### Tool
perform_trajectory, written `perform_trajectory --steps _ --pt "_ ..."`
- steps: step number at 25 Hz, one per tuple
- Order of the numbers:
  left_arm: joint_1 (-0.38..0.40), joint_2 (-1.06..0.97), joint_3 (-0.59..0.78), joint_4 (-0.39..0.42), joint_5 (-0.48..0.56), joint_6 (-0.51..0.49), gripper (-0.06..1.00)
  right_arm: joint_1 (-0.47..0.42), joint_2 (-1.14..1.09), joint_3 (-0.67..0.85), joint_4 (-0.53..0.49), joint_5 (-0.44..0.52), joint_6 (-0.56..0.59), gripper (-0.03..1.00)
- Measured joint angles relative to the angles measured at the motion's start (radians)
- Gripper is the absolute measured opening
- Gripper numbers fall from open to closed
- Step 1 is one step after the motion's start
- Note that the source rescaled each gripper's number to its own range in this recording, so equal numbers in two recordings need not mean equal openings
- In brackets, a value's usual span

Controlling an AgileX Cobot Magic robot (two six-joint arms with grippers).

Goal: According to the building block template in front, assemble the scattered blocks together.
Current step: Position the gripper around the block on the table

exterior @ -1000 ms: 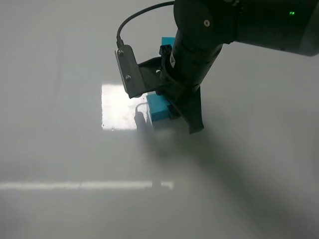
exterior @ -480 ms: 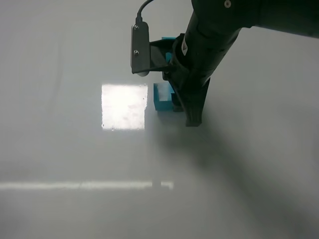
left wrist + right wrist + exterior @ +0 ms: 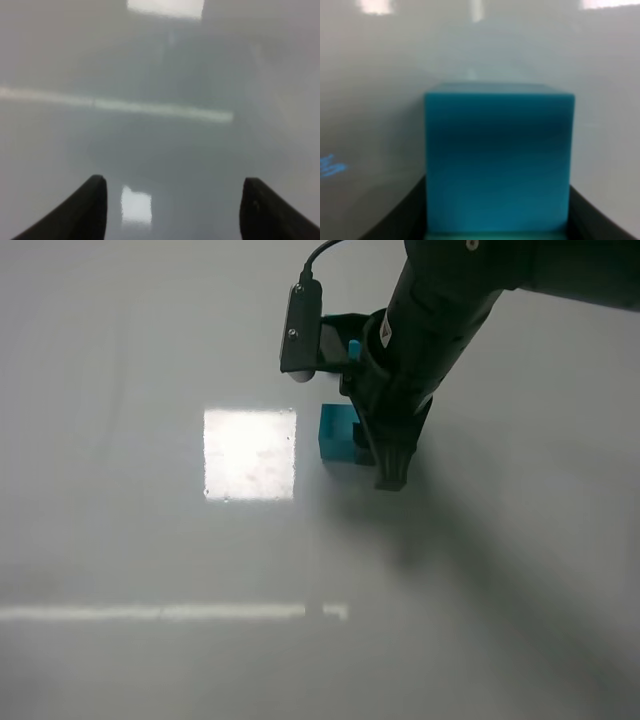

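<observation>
My right gripper [image 3: 366, 448] is shut on the cyan-blue cube [image 3: 337, 434] at the upper middle of the exterior view. In the right wrist view the cube [image 3: 497, 160] fills the space between the two dark fingers [image 3: 592, 215]. A thin teal-green strip [image 3: 495, 235] shows at the cube's near edge; the rest of the teal-green cube is hidden. I cannot tell whether the held cube touches the table. Only a cyan sliver of the template [image 3: 354, 348] shows behind the right arm. My left gripper [image 3: 175, 207] is open and empty over bare table, and is out of the exterior view.
The grey table [image 3: 150, 540] carries a bright square light reflection [image 3: 250, 453] just left of the cube and a pale streak [image 3: 170, 612] nearer the front. The right arm's wrist camera bracket [image 3: 303, 332] sticks out to the left above the cube.
My right gripper has carried the cyan-blue cube to the right and farther back, turning its wrist more upright. The template is now more hidden behind the arm.
</observation>
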Motion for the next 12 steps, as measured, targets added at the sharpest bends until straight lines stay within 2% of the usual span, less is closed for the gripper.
perform_trajectory --steps 12 --pt "0.0 0.0 0.0 0.0 0.0 0.0 0.52 -0.002 0.021 0.0 0.032 -0.023 -0.064 0.01"
